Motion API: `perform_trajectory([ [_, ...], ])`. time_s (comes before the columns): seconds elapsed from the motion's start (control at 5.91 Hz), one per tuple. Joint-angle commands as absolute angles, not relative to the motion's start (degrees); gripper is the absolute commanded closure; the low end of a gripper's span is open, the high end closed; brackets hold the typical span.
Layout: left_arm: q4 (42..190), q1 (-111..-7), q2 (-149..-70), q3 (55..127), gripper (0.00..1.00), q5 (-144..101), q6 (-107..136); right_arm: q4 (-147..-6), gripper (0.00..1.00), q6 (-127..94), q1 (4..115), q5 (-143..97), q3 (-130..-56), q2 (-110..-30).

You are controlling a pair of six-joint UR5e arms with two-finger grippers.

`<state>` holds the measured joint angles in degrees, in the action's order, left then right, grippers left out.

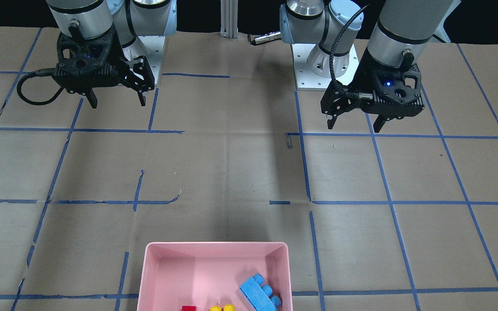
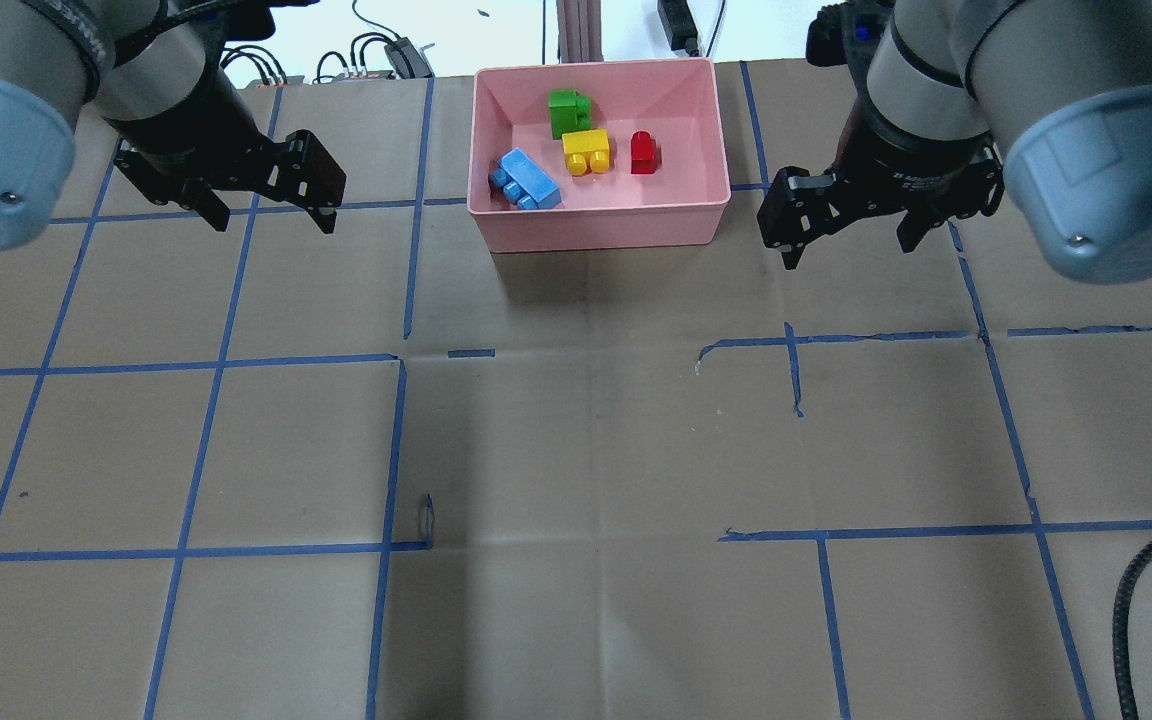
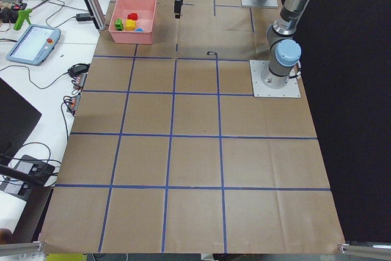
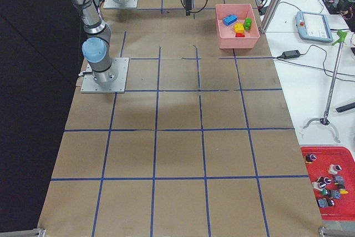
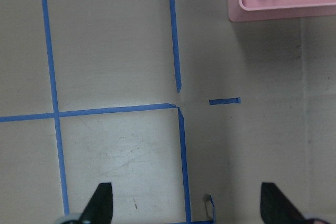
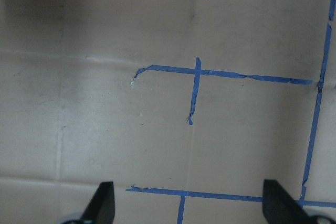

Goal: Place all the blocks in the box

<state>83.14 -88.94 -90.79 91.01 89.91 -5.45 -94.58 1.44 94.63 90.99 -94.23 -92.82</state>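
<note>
Inside pink box (image 2: 601, 226), top centre of overhead view: green block (image 2: 568, 110), yellow block (image 2: 586, 152), red block (image 2: 643, 152), blue block (image 2: 526, 180). Left gripper (image 2: 274, 222) upper left, right gripper (image 2: 851, 252) upper right, both with fingers spread wide, holding nothing

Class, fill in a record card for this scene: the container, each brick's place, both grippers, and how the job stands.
container: pink box, far middle of the table
green block: in box, toward its far wall
yellow block: in box, just nearer than green
red block: in box, robot's right of yellow
blue block: in box, near-left corner
left gripper: open, empty
right gripper: open, empty
job: all four blocks in box
</note>
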Motion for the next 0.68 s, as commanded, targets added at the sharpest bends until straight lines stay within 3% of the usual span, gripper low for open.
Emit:
perform_trajectory([
  [0.0,83.1,-88.9,-90.8,91.0,0.00,89.8,-5.4,-94.6,0.00,2.0,94.7,90.6,-94.1,-92.4],
  [0.51,83.1,-88.9,-90.7,91.3,0.00,89.8,-5.4,-94.7,0.00,1.6,94.7,90.5,-92.7,-92.7],
])
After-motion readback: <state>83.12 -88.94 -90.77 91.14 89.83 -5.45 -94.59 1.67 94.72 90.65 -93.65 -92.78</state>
